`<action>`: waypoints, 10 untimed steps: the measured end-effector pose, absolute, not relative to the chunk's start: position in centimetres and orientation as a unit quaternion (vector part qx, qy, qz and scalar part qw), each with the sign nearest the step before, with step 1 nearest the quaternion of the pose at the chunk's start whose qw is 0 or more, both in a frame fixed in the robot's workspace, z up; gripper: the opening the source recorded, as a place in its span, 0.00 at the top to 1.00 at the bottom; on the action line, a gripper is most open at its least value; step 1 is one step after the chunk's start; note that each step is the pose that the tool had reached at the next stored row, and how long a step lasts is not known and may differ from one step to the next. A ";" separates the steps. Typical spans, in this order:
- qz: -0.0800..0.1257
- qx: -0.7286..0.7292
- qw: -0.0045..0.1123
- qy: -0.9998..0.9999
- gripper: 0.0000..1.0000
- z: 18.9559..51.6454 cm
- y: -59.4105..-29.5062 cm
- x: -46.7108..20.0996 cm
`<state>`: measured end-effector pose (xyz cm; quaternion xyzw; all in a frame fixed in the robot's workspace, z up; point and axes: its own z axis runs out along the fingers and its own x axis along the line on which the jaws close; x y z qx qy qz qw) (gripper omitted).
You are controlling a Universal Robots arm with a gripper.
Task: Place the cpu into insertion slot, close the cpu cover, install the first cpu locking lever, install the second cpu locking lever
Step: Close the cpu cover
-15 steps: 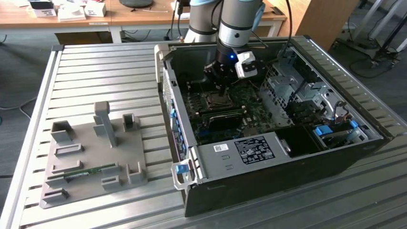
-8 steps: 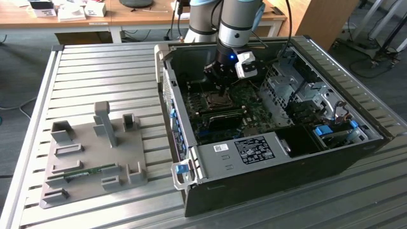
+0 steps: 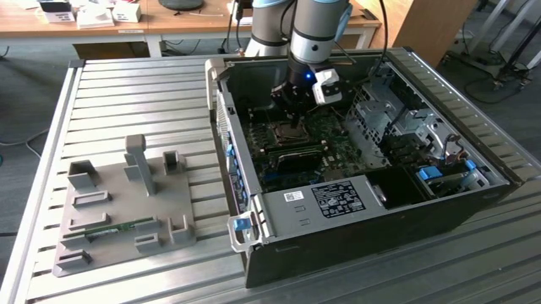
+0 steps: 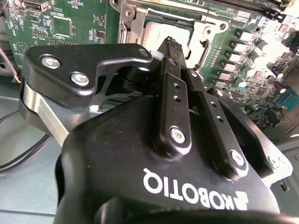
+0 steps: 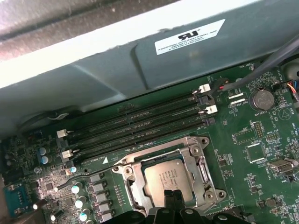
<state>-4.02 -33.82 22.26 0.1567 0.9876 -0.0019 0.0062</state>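
"Black metal, right up close: is that you?"

"Yes. Those are my fingers (image 4: pixel 175 88), flat black bars dotted with screw heads. They're pressed together with nothing between them, so my gripper (image 4: pixel 169 44) tapers to one narrow tip."

"Where is that tip?"

"Over the edge of the chip (image 5: pixel 166 179) nearest me. I can't tell whether it touches. The chip is a small square with a dull silver-grey top, lying flat in its socket (image 5: pixel 126 170)."

"And the cover (image 5: pixel 198 161)?"

"It's a thin, shiny plate that seems to lie down flat around the chip. Its square window leaves the chip's top showing."

"What's past that?"

"Four long black memory slots (image 5: pixel 135 126) run side by side, with white and black clips at their ends. They sit on the green board (image 5: pixel 233 154), which also carries a round coin battery (image 5: pixel 261 99) and small silver-topped cans (image 5: pixel 77 196). Behind them is the smooth grey wall of the computer case (image 3: pixel 355 240). In the exterior view the case lies open on a ribbed metal table (image 3: pixel 127 95). A grey moulded holder (image 3: pixel 127 209) with upright posts sits at the exterior view's left, and wooden desks (image 3: pixel 85 22) stand beyond."
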 end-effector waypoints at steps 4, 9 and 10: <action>-0.002 0.157 0.006 0.988 0.89 22.2 -33.8 -4.0; -0.002 0.157 0.006 0.988 0.89 22.2 -33.8 -4.0; -0.002 0.157 0.006 0.988 0.89 22.1 -33.8 -4.0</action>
